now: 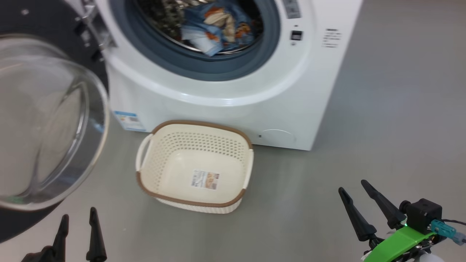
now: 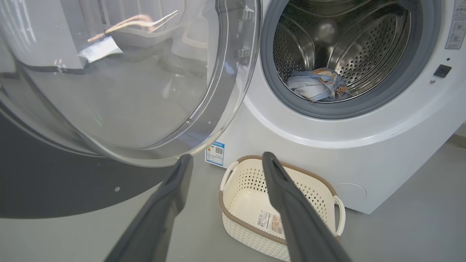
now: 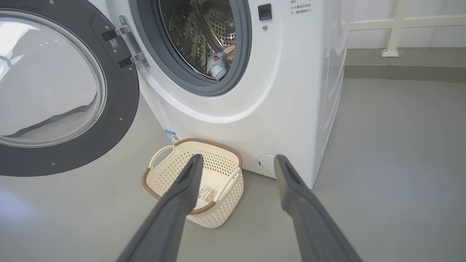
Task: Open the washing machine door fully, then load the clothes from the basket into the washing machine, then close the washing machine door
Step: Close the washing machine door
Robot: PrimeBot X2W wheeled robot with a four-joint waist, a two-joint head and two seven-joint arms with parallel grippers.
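Washing machine door (image 3: 122, 91) hanging open, clothes (image 1: 214, 27) lying in the drum (image 2: 364, 47), basket (image 1: 204, 124) sitting below, left gripper (image 1: 79, 213) and right gripper (image 1: 351, 185) fingers hovering apart

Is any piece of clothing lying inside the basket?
No, the basket holds just a paper label on its base, and the clothes lie in the washing machine drum.

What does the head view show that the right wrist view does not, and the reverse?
The head view adds the left gripper, jaws apart, and a green bracket on the right arm. The right wrist view adds the side panel of the washing machine and a white railing behind it. Both share the open washing machine door, the clothes inside the machine, the empty basket and the right gripper, jaws apart.
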